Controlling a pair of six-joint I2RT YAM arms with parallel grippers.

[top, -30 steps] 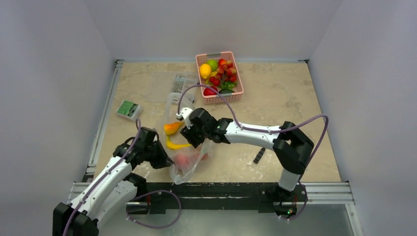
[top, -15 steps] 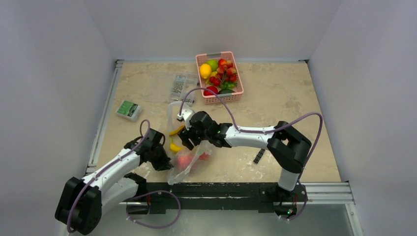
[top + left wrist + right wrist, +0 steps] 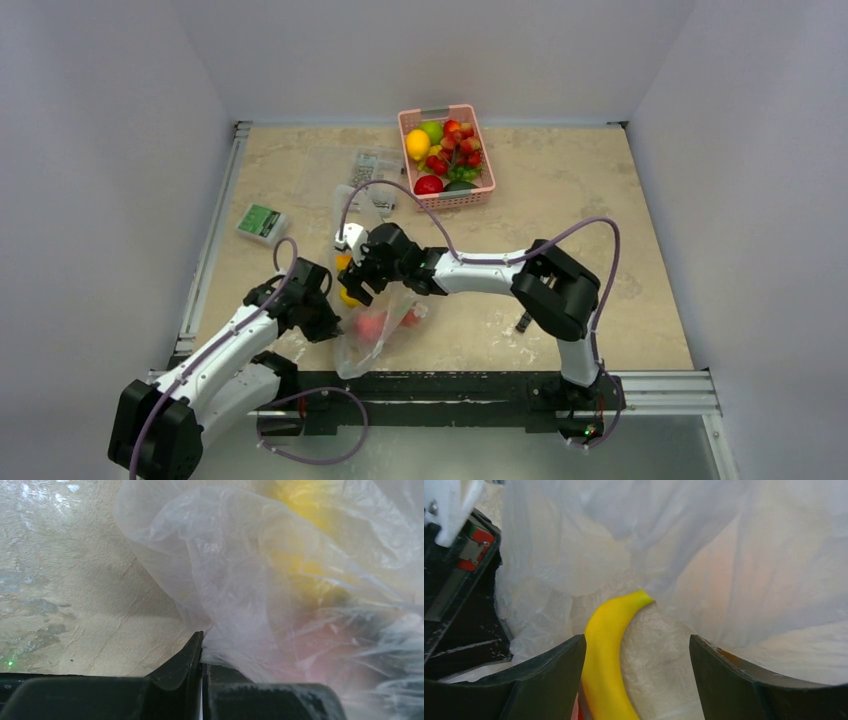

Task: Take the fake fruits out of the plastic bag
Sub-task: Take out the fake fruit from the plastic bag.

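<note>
We're mid-reach: left gripper [image 3: 201, 647] clamped on an edge of the plastic bag [image 3: 362, 352], right gripper [image 3: 636, 652] spread wide at the bag's mouth beside a banana [image 3: 605, 655], red fake fruits [image 3: 371, 325] lying deeper in the bag, so next we push in and close on 1.

pink basket [image 3: 440, 110] far centre | green box [image 3: 262, 222] left edge | clear case [image 3: 362, 168] near basket

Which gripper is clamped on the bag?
The left gripper, shut on a fold of the plastic bag; the right gripper stands open by the banana.
</note>
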